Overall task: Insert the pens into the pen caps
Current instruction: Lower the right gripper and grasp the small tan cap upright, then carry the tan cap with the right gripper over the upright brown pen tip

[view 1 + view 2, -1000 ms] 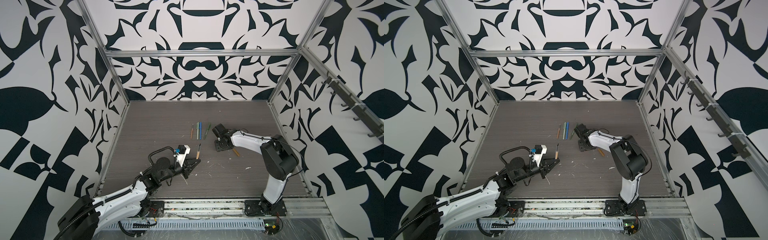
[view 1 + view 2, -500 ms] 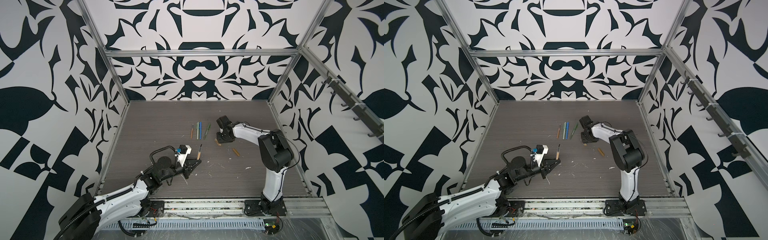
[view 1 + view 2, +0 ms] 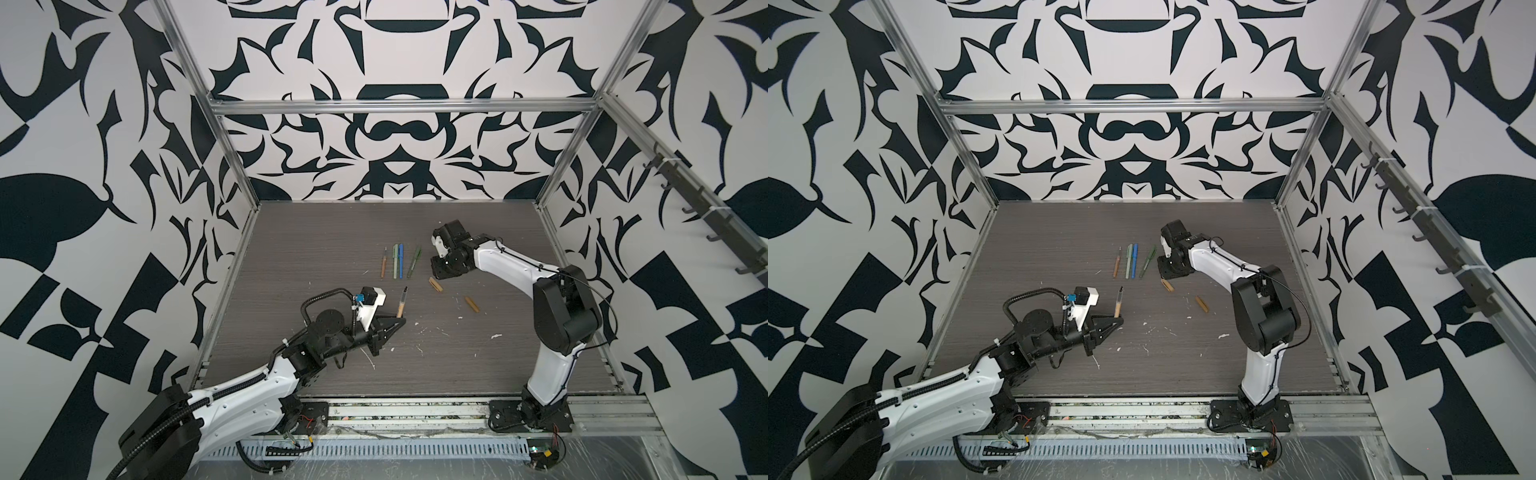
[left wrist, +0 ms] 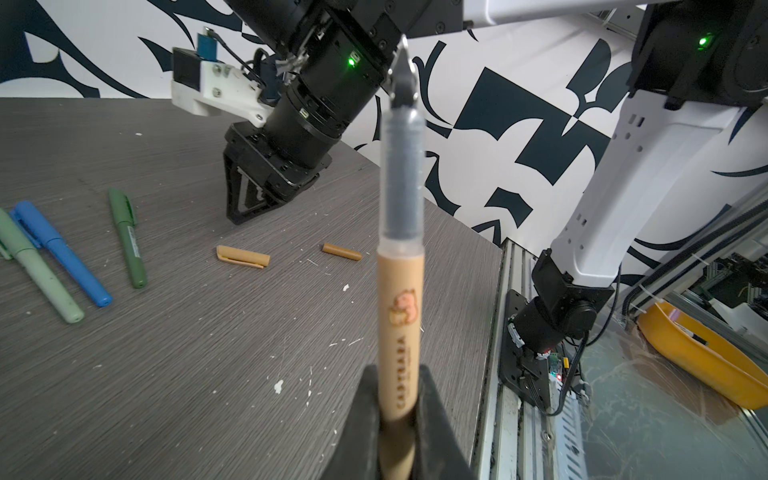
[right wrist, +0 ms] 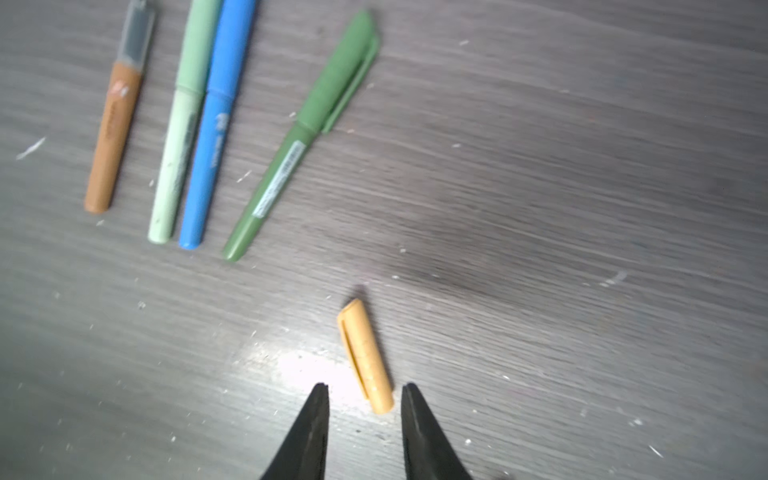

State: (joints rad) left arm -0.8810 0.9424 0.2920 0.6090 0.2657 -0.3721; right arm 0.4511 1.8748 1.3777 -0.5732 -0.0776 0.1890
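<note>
2 grippers of mine are in view. My left gripper [image 4: 398,376] is clenched on the tan pen [image 4: 401,291]. It pinches the lower barrel so that the pen stands up out of the jaws, off the table [image 3: 311,249], with the clear section and dark tip at the far end. In both top views the pen points to about 12 o'clock from those fingers.

My right gripper [image 5: 365,388] is released. Its 2 black fingertips [image 5: 320,399] stand apart with a gap between them, low over the tan cap [image 5: 365,353]. That cap lies below the gap, and neither finger touches it. In a top view the cap lies flat on the table at 6 o'clock from this gripper, just beside it, and at about 1 o'clock from my left gripper.

At 4 o'clock from the tan cap, apart from it, lies the orange-brown cap [image 3: 472,304].

At 9 o'clock from my right gripper 4 pens lie in a row:
- The dark green pen [image 5: 299,137] is nearest, capped and tilted.
- The blue pen [image 5: 216,124] and the pale green pen [image 5: 183,124] come next, both capped and touching side by side.
- The orange-brown pen [image 5: 112,137] is farthest, uncapped, its clear section bare.

White flecks [image 3: 496,336] dot the table.
</note>
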